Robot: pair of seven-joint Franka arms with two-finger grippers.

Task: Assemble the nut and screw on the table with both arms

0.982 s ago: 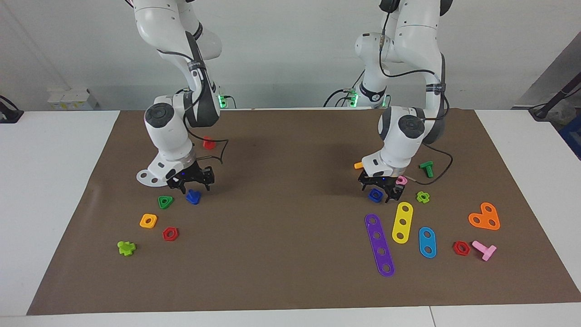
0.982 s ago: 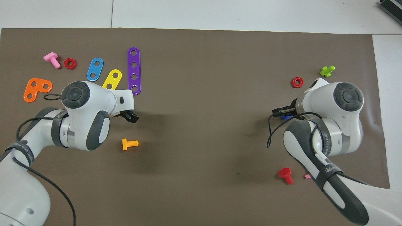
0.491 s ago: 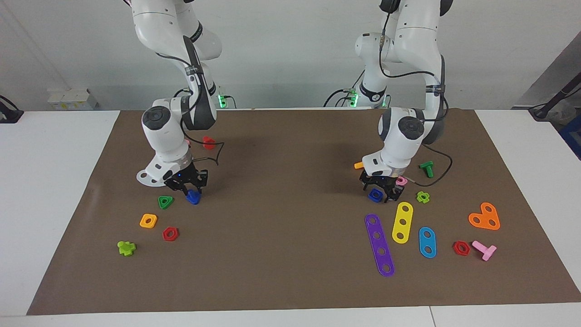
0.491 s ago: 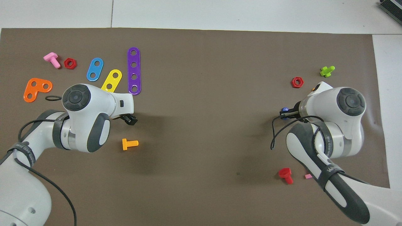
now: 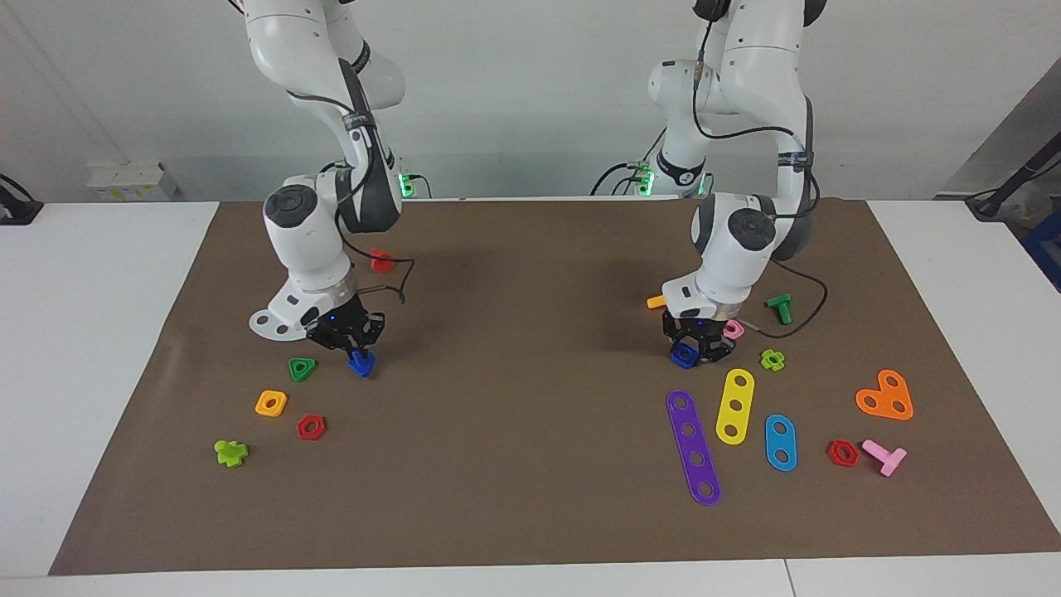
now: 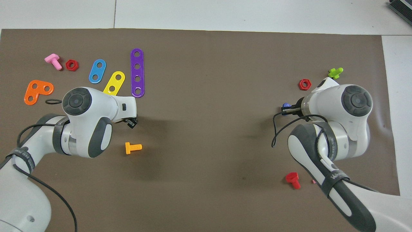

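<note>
With the right gripper [image 5: 356, 348] clamped on the screw [image 5: 360, 362] near the mat's right-arm edge and the left gripper [image 5: 695, 347] clamped on the nut [image 5: 684, 356] toward the left-arm edge, each should lift straight up before meeting mid-table.

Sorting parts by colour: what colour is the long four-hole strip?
Purple. The four-hole strip shows best in the overhead view, beside the yellow strip.

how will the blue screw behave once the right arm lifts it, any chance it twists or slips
The blue screw looks like small moulded plastic, so probably stiff and light. The right gripper seems closed on it near one end, so it may pivot. Its smooth surface could slip.
</note>
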